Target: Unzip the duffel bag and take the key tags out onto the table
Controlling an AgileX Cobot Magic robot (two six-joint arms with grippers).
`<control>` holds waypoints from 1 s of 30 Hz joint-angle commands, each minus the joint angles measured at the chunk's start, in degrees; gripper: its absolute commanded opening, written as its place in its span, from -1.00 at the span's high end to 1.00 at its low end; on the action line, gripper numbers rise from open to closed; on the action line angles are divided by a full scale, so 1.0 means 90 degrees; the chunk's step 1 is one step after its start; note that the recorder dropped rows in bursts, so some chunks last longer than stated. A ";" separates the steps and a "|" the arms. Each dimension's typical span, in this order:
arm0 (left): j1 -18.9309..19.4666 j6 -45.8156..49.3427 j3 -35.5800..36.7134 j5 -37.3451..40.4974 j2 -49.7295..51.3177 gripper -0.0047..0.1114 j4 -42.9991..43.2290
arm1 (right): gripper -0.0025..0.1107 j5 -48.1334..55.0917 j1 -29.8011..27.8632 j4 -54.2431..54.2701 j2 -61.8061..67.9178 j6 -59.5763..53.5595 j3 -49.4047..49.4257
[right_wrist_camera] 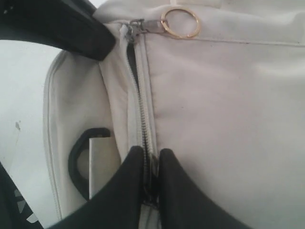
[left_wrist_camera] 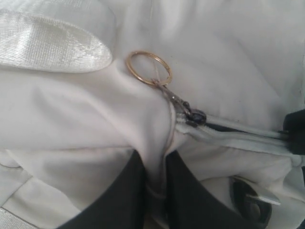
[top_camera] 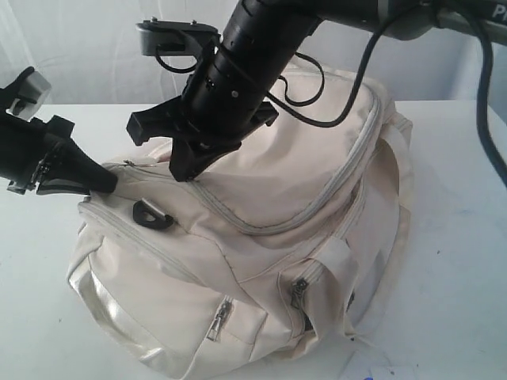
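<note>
The cream-white duffel bag (top_camera: 317, 182) lies on the white table (top_camera: 451, 237). My left gripper (top_camera: 107, 182) is at the bag's left end, shut on a fold of its fabric (left_wrist_camera: 156, 164), close to a gold ring (left_wrist_camera: 148, 68) on the end of the grey zipper (left_wrist_camera: 195, 117). My right gripper (top_camera: 181, 174) comes down from above, a short way along the same zipper. It is shut on the zipper (right_wrist_camera: 151, 157), with a dark piece between its jaws. A narrow dark gap (right_wrist_camera: 132, 59) shows in the zipper between the two grippers. The key tags are hidden.
A black D-ring (top_camera: 152, 214) on a strap sits just below the zipper. Two small pocket zippers (top_camera: 219, 318) are on the bag's near side. A satin handle (left_wrist_camera: 47, 47) lies by the ring. The right arm's cable (top_camera: 483, 103) hangs at the right.
</note>
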 commanded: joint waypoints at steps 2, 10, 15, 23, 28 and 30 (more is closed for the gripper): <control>0.0013 0.0118 -0.0066 -0.0254 -0.0030 0.92 -0.0147 | 0.96 0.0475 -0.0044 -0.0317 -0.0295 -0.0181 0.0468; 0.0013 0.0128 -0.0197 -0.0547 -0.0030 0.92 -0.0108 | 0.96 0.0475 -0.0044 -0.0486 -0.0743 -0.0244 0.0944; 0.0013 0.0128 -0.0197 -0.0695 -0.0030 0.92 -0.0108 | 0.96 0.0475 -0.0044 -0.0545 -0.1020 -0.0244 0.1167; 0.0024 0.0128 -0.0197 -0.0794 -0.0030 0.92 -0.0119 | 0.96 0.0475 -0.0044 -0.0635 -0.1245 -0.0244 0.1716; 0.0069 0.0112 -0.0330 -0.0825 -0.0043 0.92 -0.0081 | 0.96 0.0475 -0.0044 -0.0839 -0.1367 -0.0244 0.1981; 0.0099 0.0112 -0.0377 -0.0841 -0.0083 0.92 -0.0067 | 0.96 0.0475 -0.0044 -0.0839 -0.1431 -0.0244 0.2049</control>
